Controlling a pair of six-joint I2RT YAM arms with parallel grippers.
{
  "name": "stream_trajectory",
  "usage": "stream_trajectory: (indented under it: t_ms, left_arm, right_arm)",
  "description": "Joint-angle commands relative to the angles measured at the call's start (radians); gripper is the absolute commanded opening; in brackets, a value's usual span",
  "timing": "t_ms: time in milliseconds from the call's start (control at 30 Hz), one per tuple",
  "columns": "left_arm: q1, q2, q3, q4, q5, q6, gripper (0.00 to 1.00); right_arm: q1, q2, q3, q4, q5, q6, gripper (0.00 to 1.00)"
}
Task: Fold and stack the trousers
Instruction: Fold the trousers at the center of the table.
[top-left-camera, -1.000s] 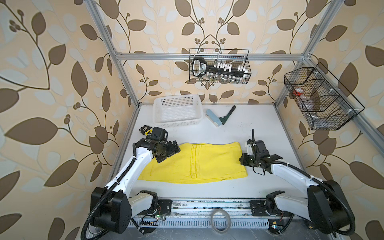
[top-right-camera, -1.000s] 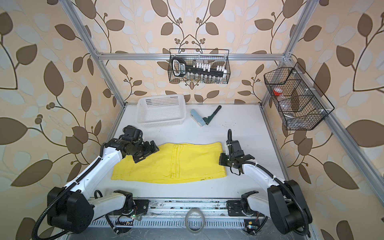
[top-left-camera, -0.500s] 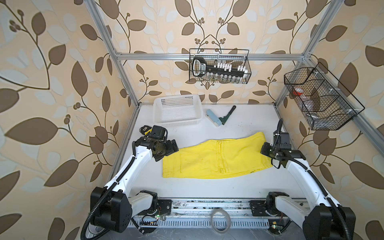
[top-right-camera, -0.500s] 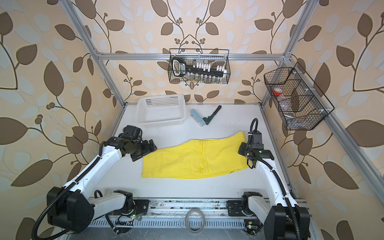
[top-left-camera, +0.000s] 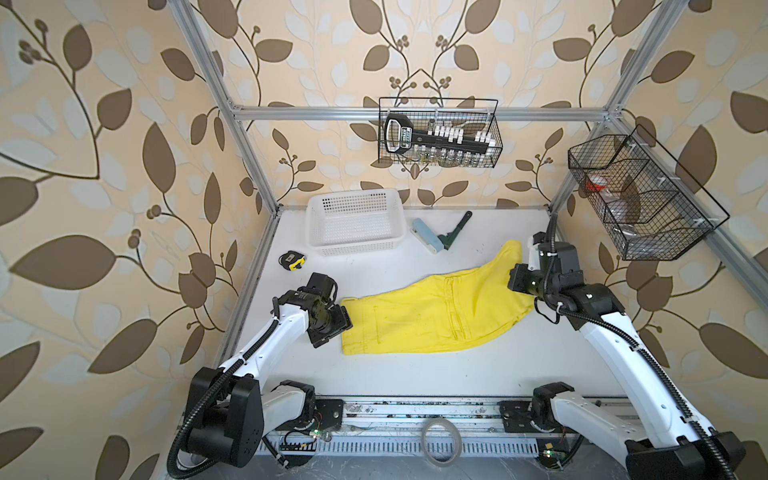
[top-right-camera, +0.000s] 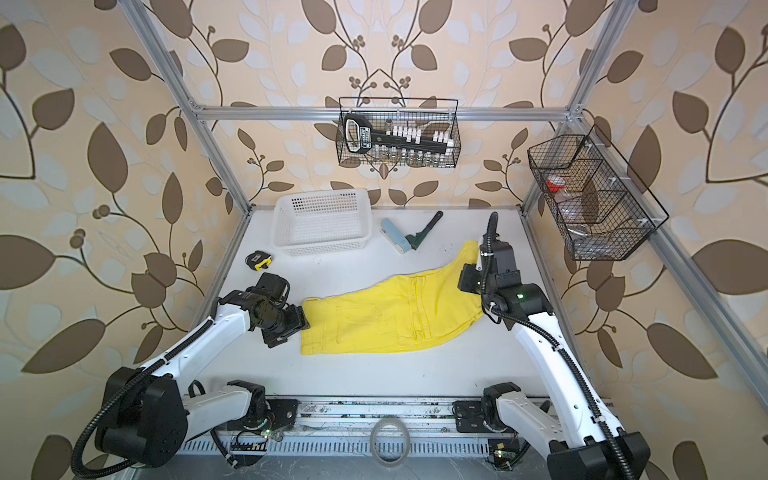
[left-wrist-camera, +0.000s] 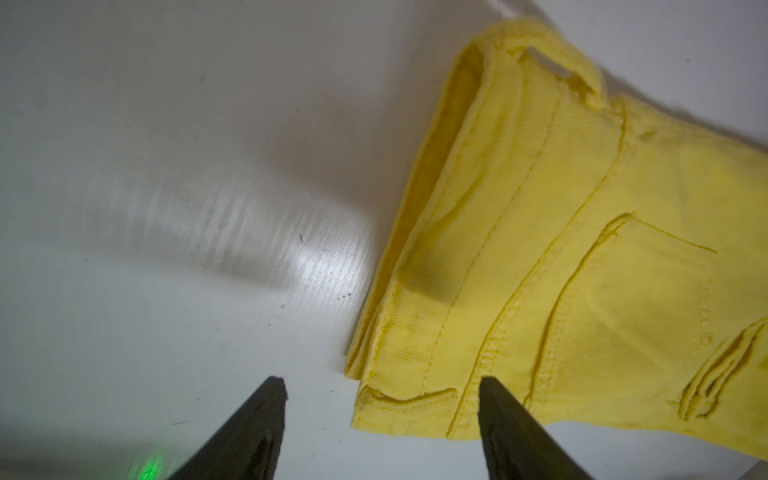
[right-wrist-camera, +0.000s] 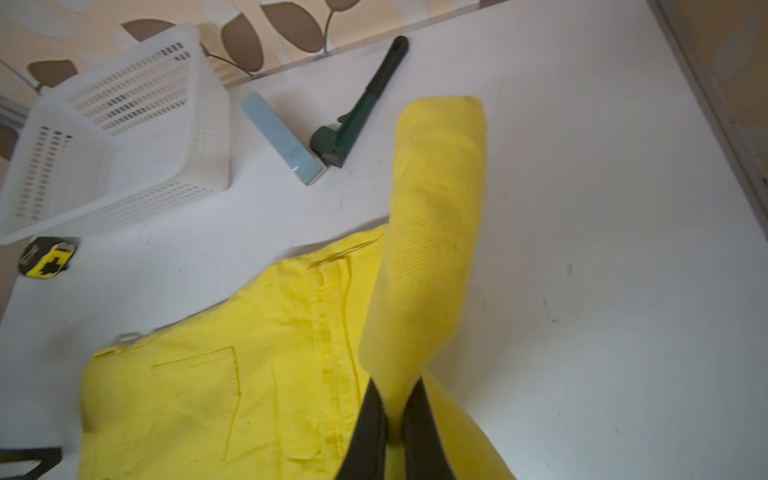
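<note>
The yellow trousers (top-left-camera: 436, 316) (top-right-camera: 386, 316) lie folded across the middle of the white table. Their waistband end with a back pocket (left-wrist-camera: 582, 249) points toward the left arm. My left gripper (top-left-camera: 345, 322) (left-wrist-camera: 382, 380) is open and low over the table, its jaws on either side of the waistband's near corner. My right gripper (top-left-camera: 515, 282) (right-wrist-camera: 395, 386) is shut on the trousers' right end. It holds up a fold of cloth (right-wrist-camera: 436, 208) that stretches toward the back right of the table.
At the back stand a white perforated basket (top-left-camera: 355, 222), a pale blue block (top-left-camera: 426, 235) and a green-handled tool (top-left-camera: 455, 230). A yellow-black tape measure (top-left-camera: 293, 261) lies back left. Wire baskets (top-left-camera: 440, 133) (top-left-camera: 636, 199) hang on the walls.
The right gripper pulled the trousers' right end to the right and toward the back, and the whole garment slid right. The left gripper followed to the waistband corner and its jaws narrowed somewhat.
</note>
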Motion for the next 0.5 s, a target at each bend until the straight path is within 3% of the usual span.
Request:
stream_trajectory:
  t_ms: [0, 233, 467]
  left_arm:
    - [-0.008, -0.01, -0.031, 0.059, 0.019, -0.061, 0.69]
    - [-0.008, 0.015, -0.035, 0.079, 0.033, -0.061, 0.61]
    - [-0.01, 0.024, -0.044, 0.087, 0.043, -0.055, 0.58]
  right_arm:
    - [0.142, 0.03, 0.08, -0.028, 0.054, 0.091, 0.0]
    - [0.458, 0.141, 0.178, 0.016, 0.149, 0.269, 0.0]
    - [0.647, 0.294, 0.221, 0.105, 0.19, 0.433, 0.0]
